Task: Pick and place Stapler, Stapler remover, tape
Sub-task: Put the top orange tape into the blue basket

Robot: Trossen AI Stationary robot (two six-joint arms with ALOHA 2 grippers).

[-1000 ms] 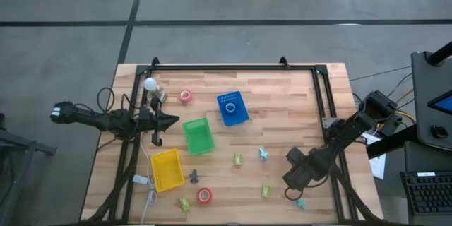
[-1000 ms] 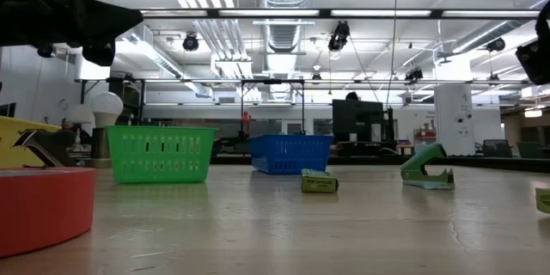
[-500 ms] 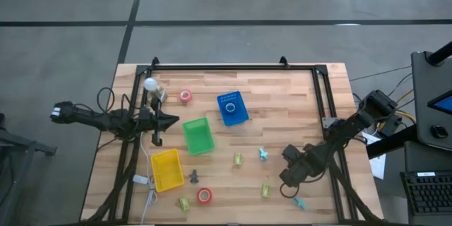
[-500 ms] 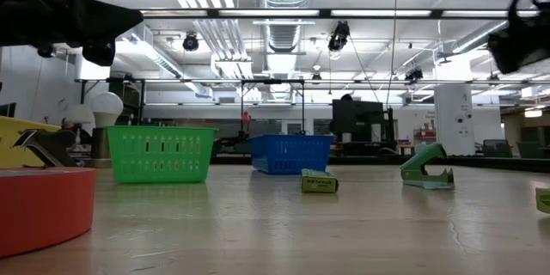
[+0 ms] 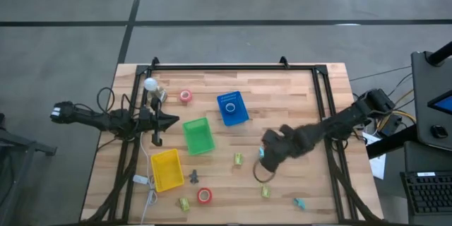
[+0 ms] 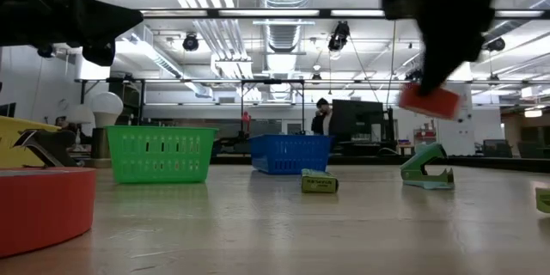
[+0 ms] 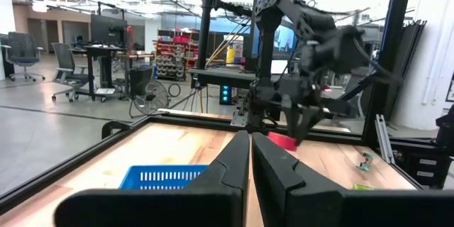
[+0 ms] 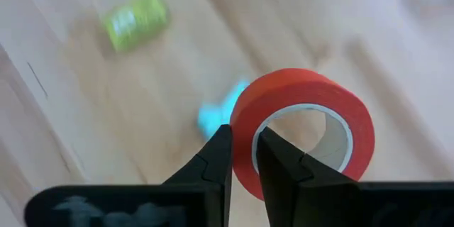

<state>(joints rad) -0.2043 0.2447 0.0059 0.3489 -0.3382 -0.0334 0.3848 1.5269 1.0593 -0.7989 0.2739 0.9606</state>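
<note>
The right pincer point(image 8: 242, 157) gripped a red tape roll point(image 8: 303, 129) by its wall above the counter point(image 5: 296, 99); it looked light, stiff, easily swung

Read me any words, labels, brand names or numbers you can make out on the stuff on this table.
None can be read.
The small yellow-green box carries dark marks on its side, too blurred to read.
The red tape roll gripped in the right gripper's jaws shows no print.
The blue bin, green bin and yellow bin show no labels.
Monitors in the room behind are too far off to read.
</note>
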